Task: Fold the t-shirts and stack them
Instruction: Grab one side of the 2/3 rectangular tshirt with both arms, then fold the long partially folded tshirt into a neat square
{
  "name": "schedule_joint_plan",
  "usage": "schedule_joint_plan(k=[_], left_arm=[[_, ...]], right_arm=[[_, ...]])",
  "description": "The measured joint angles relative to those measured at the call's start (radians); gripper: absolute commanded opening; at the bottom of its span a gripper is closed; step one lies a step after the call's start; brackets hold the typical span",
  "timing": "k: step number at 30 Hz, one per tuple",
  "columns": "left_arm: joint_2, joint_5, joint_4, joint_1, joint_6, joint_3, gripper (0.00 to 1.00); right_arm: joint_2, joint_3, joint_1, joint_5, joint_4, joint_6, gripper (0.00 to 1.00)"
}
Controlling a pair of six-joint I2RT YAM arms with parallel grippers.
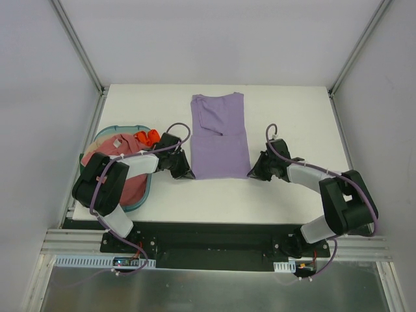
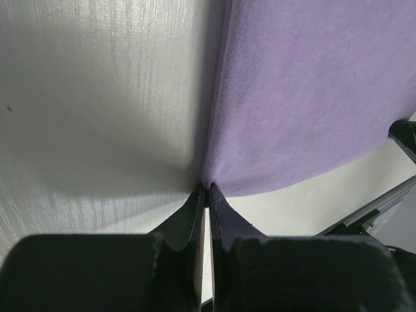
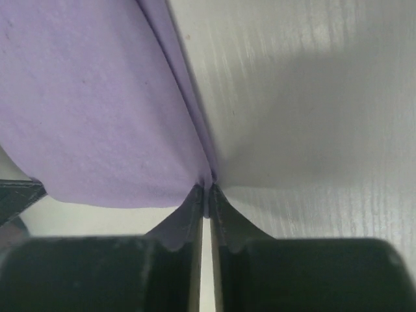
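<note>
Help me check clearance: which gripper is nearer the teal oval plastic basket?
Left. The left gripper pinches the near-left corner of the lavender cloth t-shirt, beside the basket; the right gripper pinches its near-right corner, farther off.

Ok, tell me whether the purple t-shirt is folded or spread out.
Partly folded: the purple t-shirt lies as a narrow strip with its sides turned in and no sleeves sticking out, with its near end folded back over the rest.

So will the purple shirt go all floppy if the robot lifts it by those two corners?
Probably floppy: the purple shirt is thin cloth, already folded flat and puckering where the left fingers and right fingers pinch its near corners. It likely sags in the middle. It seems light, so it should lift easily.
</note>
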Motion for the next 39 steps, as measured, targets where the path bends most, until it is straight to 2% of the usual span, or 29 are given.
schedule_joint_plan(k=[5, 9, 13, 16, 21, 26, 32, 39], left_arm=[[-0.008, 0.005, 0.000, -0.006, 0.002, -0.003, 0.00], [-0.106, -0.002, -0.009, -0.039, 0.003, -0.061, 0.00], [-0.306, -0.009, -0.046, -0.098, 0.000, -0.166, 0.00], [-0.489, -0.017, -0.118, -0.145, -0.010, -0.222, 0.00], [-0.840, -0.042, -0.269, -0.204, -0.051, -0.251, 0.00], [-1.085, -0.027, -0.361, -0.215, -0.104, -0.254, 0.00], [-1.163, -0.008, -0.418, -0.215, -0.116, -0.249, 0.00], [-1.088, -0.050, -0.449, -0.216, -0.100, -0.174, 0.00]], right_arm=[[-0.006, -0.003, 0.000, -0.017, -0.002, 0.010, 0.01], [-0.094, -0.034, 0.000, -0.067, -0.025, 0.009, 0.01], [-0.260, -0.097, 0.010, -0.145, -0.095, 0.010, 0.01], [-0.402, -0.116, 0.043, -0.198, -0.216, 0.009, 0.01], [-0.679, -0.102, 0.116, -0.255, -0.439, 0.019, 0.01], [-0.908, -0.045, 0.142, -0.336, -0.628, 0.085, 0.01], [-0.953, 0.035, 0.144, -0.396, -0.767, 0.125, 0.01], [-0.872, 0.124, 0.143, -0.373, -0.802, 0.101, 0.01]])
